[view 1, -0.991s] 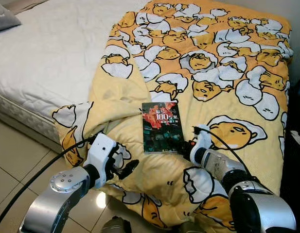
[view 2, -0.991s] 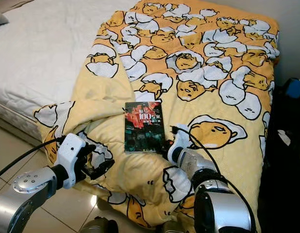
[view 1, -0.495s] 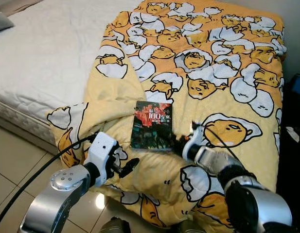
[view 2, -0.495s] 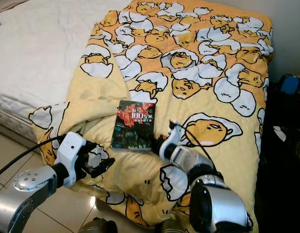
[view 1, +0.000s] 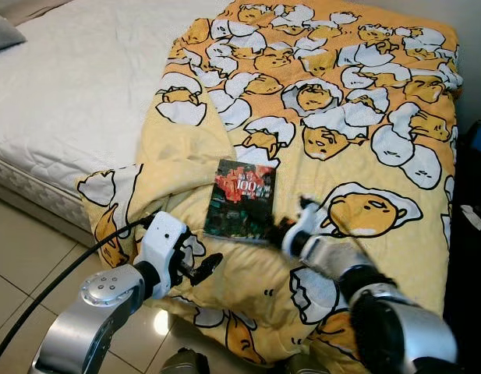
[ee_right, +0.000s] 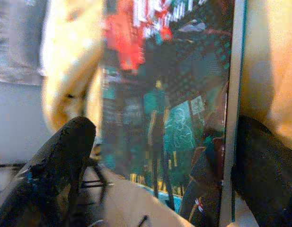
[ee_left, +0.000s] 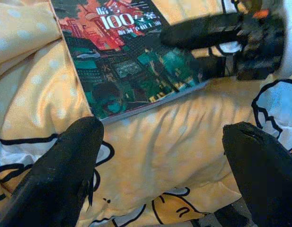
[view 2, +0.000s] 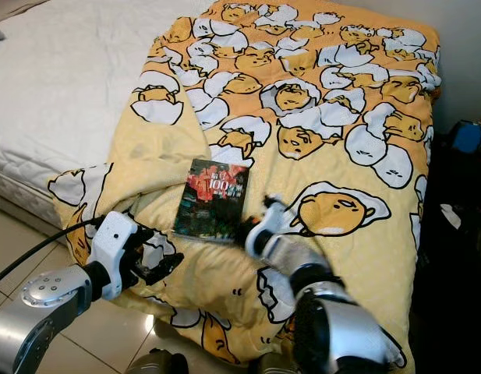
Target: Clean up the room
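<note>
Book (view 1: 242, 198) lies flat on the yellow quilt (view 1: 365, 117) near the bed's foot edge; right gripper (view 1: 281, 231) fingers spread astride its near corner, left gripper (view 1: 199, 269) fingers apart, above the quilt.

Bed with a white mattress (view 1: 76, 86) across the upper left of the frame, a grey pillow (view 1: 5, 31) at its top-left corner. Beige tiled floor (view 1: 30, 265) at lower left, with a bright glare spot. Pale wall (view 1: 450, 15) at upper right.
</note>
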You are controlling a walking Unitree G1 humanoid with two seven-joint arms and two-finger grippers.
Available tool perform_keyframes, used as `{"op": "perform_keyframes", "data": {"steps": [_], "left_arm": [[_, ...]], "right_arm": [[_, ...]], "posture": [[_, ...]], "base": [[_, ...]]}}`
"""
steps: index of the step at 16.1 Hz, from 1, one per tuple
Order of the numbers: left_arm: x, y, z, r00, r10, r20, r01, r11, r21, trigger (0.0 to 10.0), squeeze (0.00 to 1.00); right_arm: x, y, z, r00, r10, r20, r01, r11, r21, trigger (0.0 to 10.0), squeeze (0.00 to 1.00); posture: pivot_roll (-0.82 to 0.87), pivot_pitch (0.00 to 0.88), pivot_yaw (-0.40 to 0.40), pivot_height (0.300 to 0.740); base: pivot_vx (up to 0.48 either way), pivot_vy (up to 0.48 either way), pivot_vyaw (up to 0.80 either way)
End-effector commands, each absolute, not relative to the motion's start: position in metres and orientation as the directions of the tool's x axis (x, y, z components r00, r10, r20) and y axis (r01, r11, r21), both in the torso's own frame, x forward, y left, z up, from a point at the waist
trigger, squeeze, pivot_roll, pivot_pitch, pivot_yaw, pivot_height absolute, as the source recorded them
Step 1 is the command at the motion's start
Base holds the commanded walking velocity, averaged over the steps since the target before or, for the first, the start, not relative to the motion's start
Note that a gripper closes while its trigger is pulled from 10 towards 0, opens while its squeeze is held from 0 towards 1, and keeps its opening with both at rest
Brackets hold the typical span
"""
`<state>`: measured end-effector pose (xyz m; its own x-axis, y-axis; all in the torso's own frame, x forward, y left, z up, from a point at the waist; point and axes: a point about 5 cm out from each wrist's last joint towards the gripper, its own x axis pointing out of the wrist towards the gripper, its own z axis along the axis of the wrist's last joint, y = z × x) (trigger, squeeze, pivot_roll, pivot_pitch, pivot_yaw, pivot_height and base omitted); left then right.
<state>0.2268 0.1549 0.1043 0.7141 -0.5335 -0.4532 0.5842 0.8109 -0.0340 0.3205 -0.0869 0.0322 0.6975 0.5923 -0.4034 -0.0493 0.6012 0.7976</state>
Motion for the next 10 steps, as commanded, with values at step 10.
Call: {"op": "perform_keyframes", "data": {"steps": [10], "left_arm": [[0.224,0.162,0.102,0.714,-0.503,-0.487,0.571,0.821,-0.009,10.0,0.0]], "right_arm": [[0.306,-0.083,0.008,0.653,0.459,-0.603,0.038,0.775,0.631,10.0,0.0]], "posture": [[0.1,0.124,-0.002,0.74]], "base": [[0.0,0.0,0.0]]}}
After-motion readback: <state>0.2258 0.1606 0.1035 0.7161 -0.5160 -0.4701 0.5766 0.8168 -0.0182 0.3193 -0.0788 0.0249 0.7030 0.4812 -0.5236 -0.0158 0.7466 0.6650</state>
